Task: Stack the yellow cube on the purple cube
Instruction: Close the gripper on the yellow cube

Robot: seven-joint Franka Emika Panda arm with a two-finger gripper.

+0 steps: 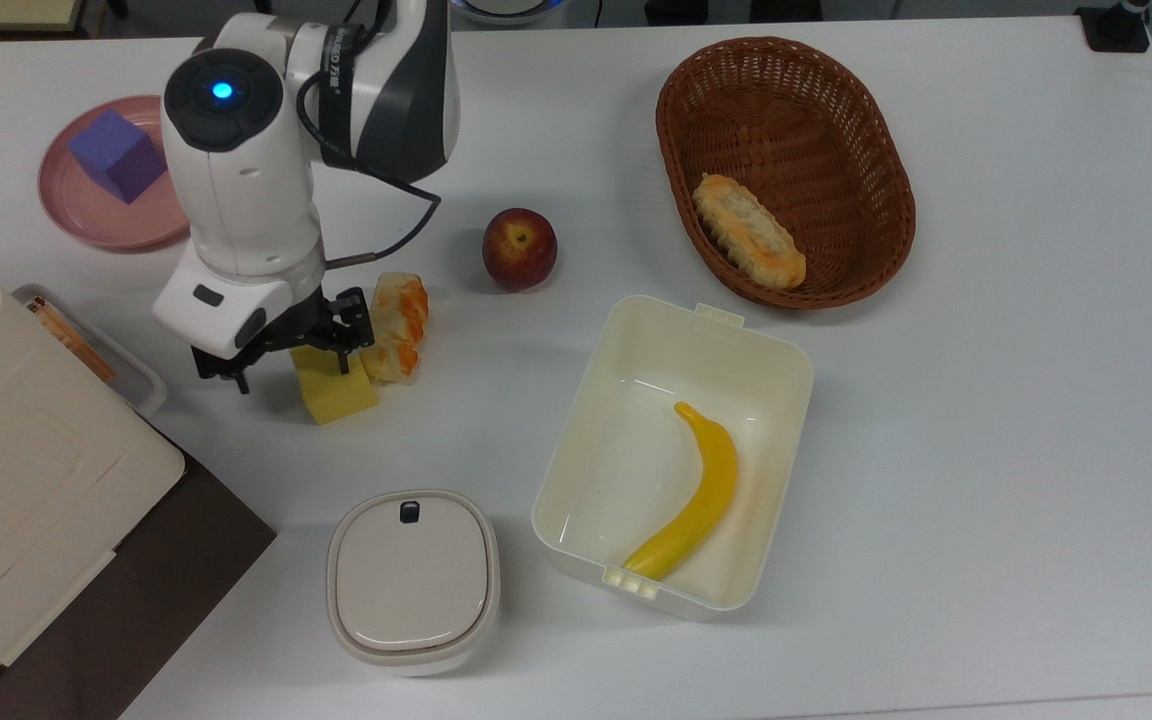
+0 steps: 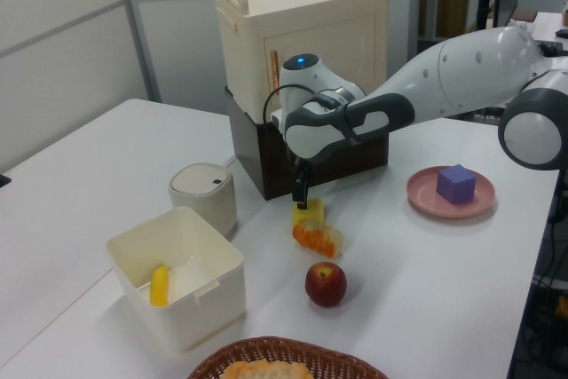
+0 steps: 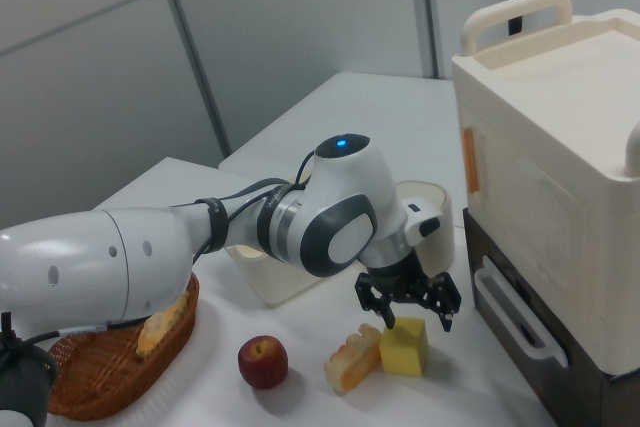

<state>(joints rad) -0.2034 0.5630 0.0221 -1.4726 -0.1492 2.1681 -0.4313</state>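
Top view: hand open, fingers straddling the yellow cube on the tabletop, near its left edge; purple cube on a plate toward the far-left corner.
Right view: hand just above the cube, not gripping.

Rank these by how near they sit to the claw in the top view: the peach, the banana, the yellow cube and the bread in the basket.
1. Yellow cube: directly under the claw.
2. Peach: toward the top view's right, on the table.
3. Banana: lower right, inside the cream box.
4. Bread: far right, in the basket.
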